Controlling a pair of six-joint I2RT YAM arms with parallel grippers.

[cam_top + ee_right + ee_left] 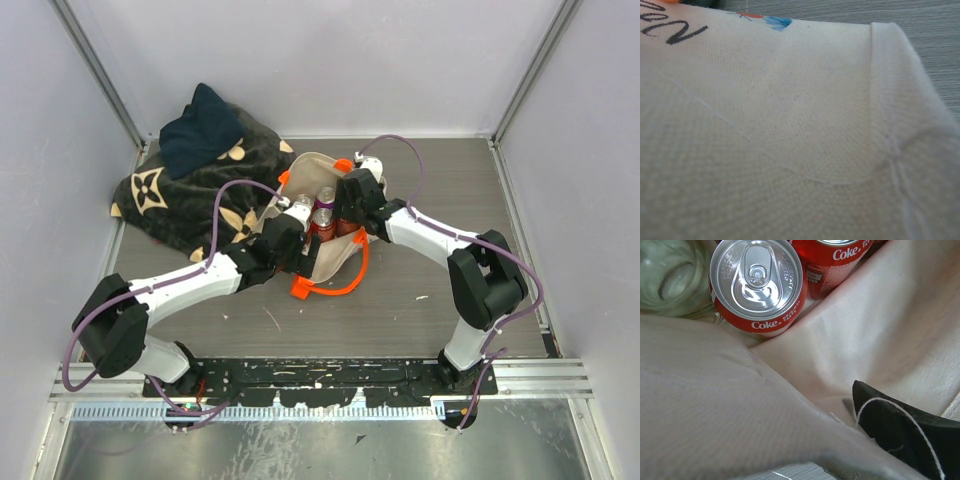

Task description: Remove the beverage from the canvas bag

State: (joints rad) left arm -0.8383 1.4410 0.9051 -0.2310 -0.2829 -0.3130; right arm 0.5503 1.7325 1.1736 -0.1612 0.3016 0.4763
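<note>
Coke can (757, 287) upright inside canvas bag (316, 172), frame centre; L gripper (290, 235) & R gripper (352, 208) at bag mouth, L open, R openness can't tell.

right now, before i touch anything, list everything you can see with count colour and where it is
canvas bag: one, cream, middle of the table, open at the top
orange handles: on the bag, one loop lying on its near side
coke cans: at least two, red with silver tops, upright inside the bag
glass container: one, clear, inside the bag beside a can
blanket: one, dark with cream pattern, far left corner
cloth: one, navy, on top of the blanket
table: one, grey wood grain
left gripper: black, at the bag's near left side
right gripper: black, at the bag's right side
</note>
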